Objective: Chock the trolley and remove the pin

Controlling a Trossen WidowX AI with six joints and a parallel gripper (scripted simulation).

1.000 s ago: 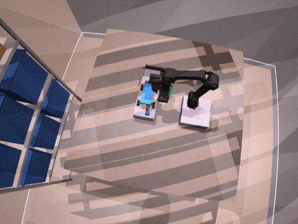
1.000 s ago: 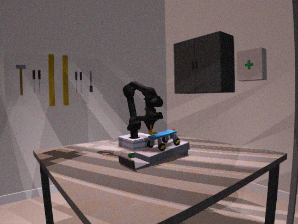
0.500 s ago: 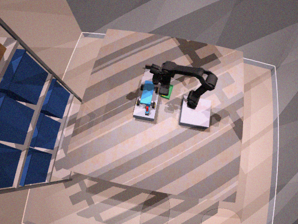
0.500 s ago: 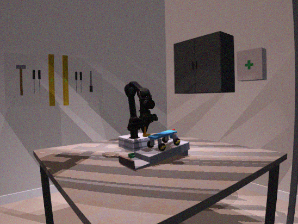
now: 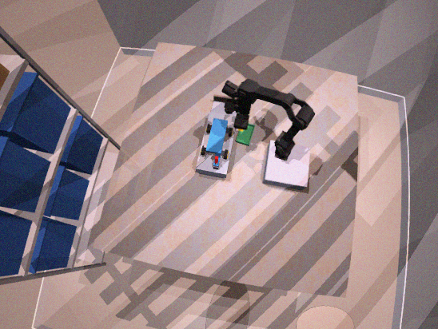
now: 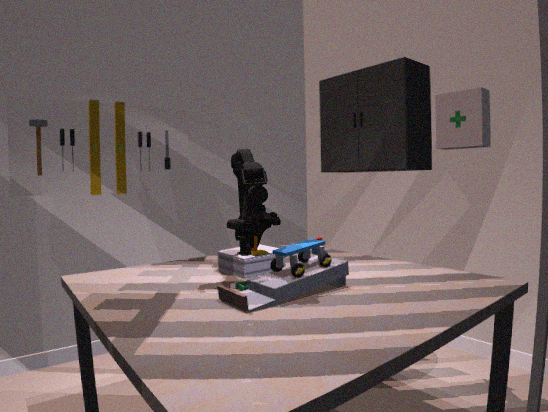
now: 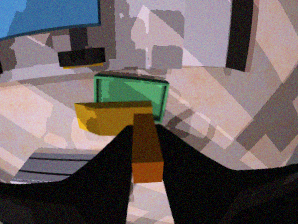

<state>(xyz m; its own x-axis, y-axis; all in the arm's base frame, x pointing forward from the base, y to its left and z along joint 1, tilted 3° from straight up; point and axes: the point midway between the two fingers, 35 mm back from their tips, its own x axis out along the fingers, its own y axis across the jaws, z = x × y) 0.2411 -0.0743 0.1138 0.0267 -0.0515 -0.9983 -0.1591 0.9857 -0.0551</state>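
My gripper [image 7: 143, 130] is shut on the orange handle of the yellow chock [image 5: 240, 130] [image 6: 261, 252] [image 7: 107, 119]. It holds the chock above the green tray [image 5: 244, 138] [image 6: 241, 286] [image 7: 161, 102], beside the ramp [image 5: 207, 165] [image 6: 320, 284] [image 7: 205, 35]; in the wrist view the chock overlaps the tray's near edge. The blue trolley [image 5: 217, 135] [image 6: 299, 247] [image 7: 50, 14] stands on the ramp. A downhill wheel [image 7: 82, 57] shows in the wrist view. The red-headed stop pin [image 5: 216, 160] [image 6: 319, 239] is at the trolley's uphill end. The chock's rubber base is not clearly visible.
The arm's white base block [image 5: 285, 172] [image 6: 232, 266] stands across the tray from the ramp. A dark end board [image 5: 220, 98] [image 6: 233, 298] [image 7: 240, 35] closes the ramp's downhill end. The arm reaches over the table between base and ramp.
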